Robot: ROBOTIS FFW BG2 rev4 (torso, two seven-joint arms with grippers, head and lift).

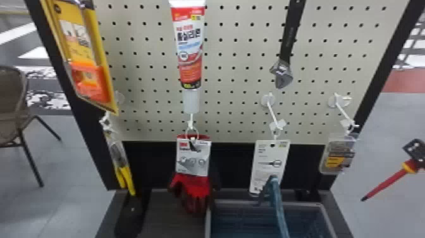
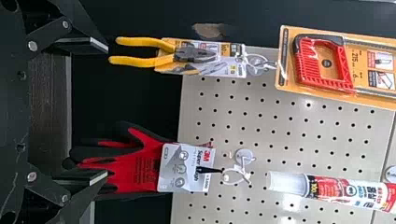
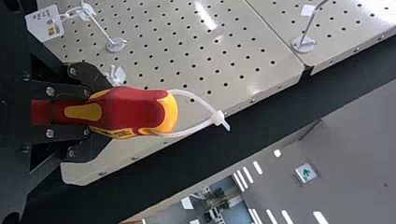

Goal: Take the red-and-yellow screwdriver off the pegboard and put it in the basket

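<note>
Across the head view stands the pegboard [image 1: 234, 72], the basket [image 1: 300, 203] below. The left gripper's [image 2: 106, 112] fingers are apart. Right of the basket, the right gripper [image 1: 415, 153] clamps the red-and-yellow screwdriver [image 1: 387, 186] by its handle, shaft slanting down, the handle's butt and white cable tie [image 3: 217, 117] jutting past the fingertips.

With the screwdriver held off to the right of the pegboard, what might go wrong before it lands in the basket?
The screwdriver hangs outside the basket, over floor, so a slip from the right end effector would probably drop it there. Swinging inward, its shaft may knock the small package hanging between. The white loop on its handle could also snag on a hook.
</note>
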